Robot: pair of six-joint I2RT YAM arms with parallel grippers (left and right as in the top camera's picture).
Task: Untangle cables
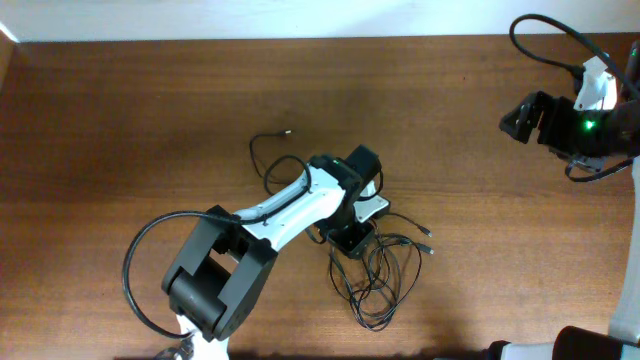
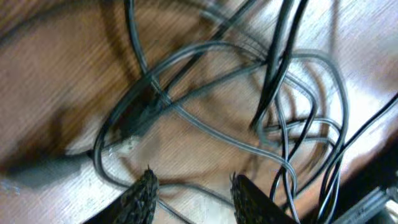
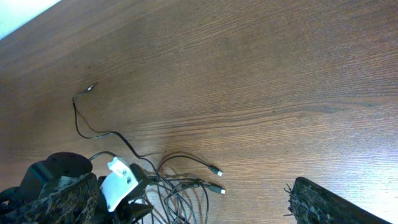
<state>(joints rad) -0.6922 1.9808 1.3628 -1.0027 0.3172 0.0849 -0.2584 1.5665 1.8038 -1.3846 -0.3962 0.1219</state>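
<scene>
The cables are thin black cords tangled in a loose bundle at the table's middle front. One strand runs up-left to a small plug end. Two grey plug ends stick out on the right of the bundle in the right wrist view. My left gripper is low over the bundle's upper left edge. In the left wrist view its fingers are open, with a strand lying on the table between them and the tangle just beyond. My right gripper is open and empty, high at the far right, away from the cables.
The brown wooden table carries everything. The left arm's thick black cable loops at the front left. The right arm's own cable arcs at the top right corner. The table's far edge meets a pale wall.
</scene>
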